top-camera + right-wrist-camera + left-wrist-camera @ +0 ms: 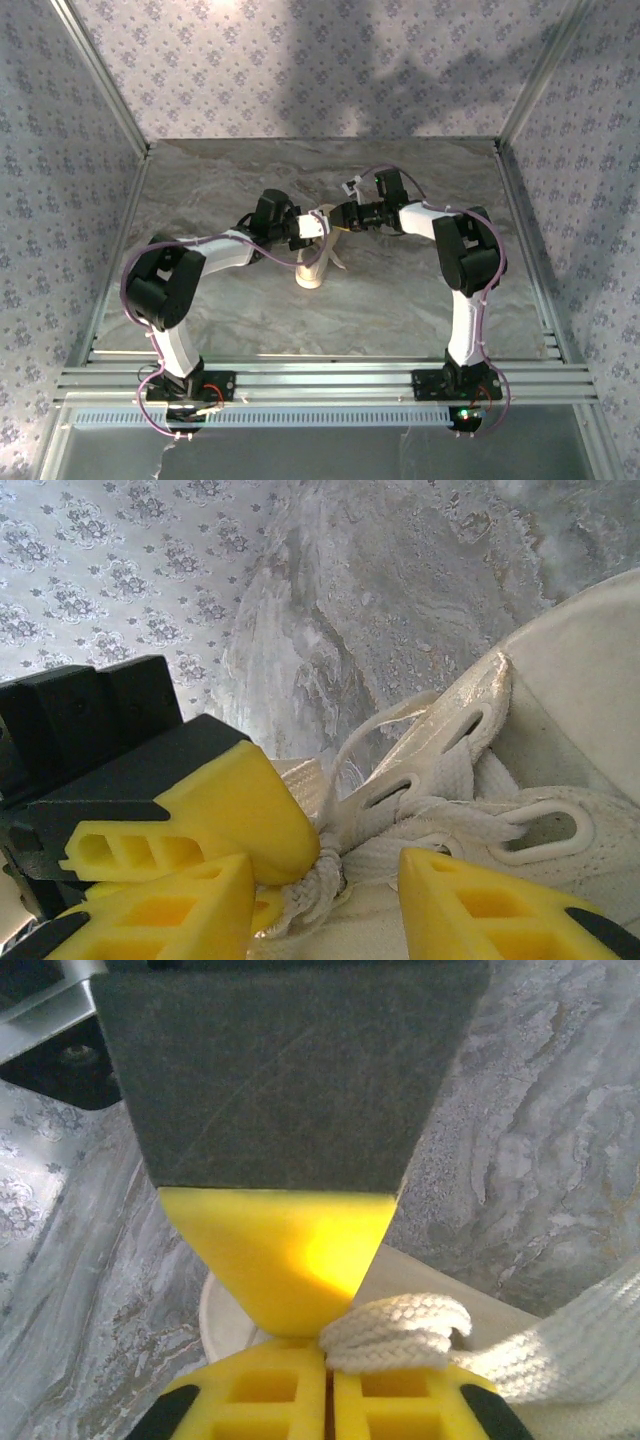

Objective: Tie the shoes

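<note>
Item: one sneaker [312, 268], cream-white, low-top, pale sole, thin white woven lace [400, 1330]. I see it lying near the middle of the grey marbled table [400, 300], toe toward 6 o'clock, opening toward 12. Left arm [165, 285]: base at 7 o'clock, elbow bent out toward 9, forearm running toward 3 to the sneaker's laced top. Right arm [470, 255]: base at 5 o'clock, elbow out toward 3, forearm running toward 9. The two wrists meet over the sneaker's 12 o'clock end. Left gripper [327, 1360]: yellow fingers pressed together, a doubled loop of lace pinched at their seam, a flat strand trailing off toward 3 o'clock. Right gripper [330, 870]: fingers spread, the crossed lace and the eyelet row lying in the gap, neither pad visibly clamping anything. From the top camera both grips are too small for me to read. The left wrist camera gives me the pinch and the lace's braided weave. The right wrist camera gives me the slotted eyelets, the glossy eyelet strip, and the left gripper's yellow finger just beside the laces at 9 o'clock.
</note>
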Robot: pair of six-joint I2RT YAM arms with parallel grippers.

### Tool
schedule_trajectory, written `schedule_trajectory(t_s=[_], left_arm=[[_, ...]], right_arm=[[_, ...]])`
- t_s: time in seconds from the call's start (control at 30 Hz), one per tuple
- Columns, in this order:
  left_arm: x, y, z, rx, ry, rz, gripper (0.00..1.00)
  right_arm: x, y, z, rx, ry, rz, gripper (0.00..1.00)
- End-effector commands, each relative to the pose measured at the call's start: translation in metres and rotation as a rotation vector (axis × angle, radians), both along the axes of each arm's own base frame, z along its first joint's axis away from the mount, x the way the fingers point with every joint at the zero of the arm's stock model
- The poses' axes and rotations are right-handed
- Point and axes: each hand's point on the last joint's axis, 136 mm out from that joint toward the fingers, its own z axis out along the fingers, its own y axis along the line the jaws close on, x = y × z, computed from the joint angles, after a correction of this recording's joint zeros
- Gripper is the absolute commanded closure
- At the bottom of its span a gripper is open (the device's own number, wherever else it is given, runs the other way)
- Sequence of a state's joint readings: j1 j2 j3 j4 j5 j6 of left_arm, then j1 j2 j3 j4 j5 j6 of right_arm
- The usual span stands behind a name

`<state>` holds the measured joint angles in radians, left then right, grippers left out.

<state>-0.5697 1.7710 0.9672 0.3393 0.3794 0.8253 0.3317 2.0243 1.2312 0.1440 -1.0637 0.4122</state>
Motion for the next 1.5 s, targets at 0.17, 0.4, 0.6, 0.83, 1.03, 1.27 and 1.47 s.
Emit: schedule_trajectory(t_s=[0.17, 0.4, 0.6, 0.83, 1.03, 1.27, 1.47], left_arm=[[0.007, -0.012, 0.016, -0.033, -0.051, -0.015, 0.73], [0.012, -0.012, 0.011, -0.003, -0.044, 0.006, 0.72], [0.017, -0.01, 0.004, 0.029, -0.02, 0.032, 0.73], [0.016, -0.004, 0.004, 0.074, 0.013, 0.049, 0.71], [0.009, -0.003, 0.001, 0.084, 0.046, 0.022, 0.72], [0.001, 0.0, 0.001, 0.067, 0.098, -0.008, 0.72], [-0.002, 0.001, 0.006, 0.045, 0.146, -0.03, 0.72]], right_arm=[[-0.007, 0.006, 0.008, 0.016, -0.005, 0.017, 0.56], [-0.008, 0.005, 0.009, 0.013, -0.004, 0.012, 0.55], [0.002, -0.007, 0.022, 0.006, -0.042, -0.042, 0.53], [-0.01, -0.015, 0.015, -0.04, -0.062, -0.039, 0.52], [-0.012, -0.01, 0.007, -0.054, -0.048, -0.021, 0.54], [-0.009, -0.001, 0.003, -0.074, -0.037, -0.008, 0.55], [-0.013, 0.003, -0.005, -0.083, -0.023, 0.012, 0.59]])
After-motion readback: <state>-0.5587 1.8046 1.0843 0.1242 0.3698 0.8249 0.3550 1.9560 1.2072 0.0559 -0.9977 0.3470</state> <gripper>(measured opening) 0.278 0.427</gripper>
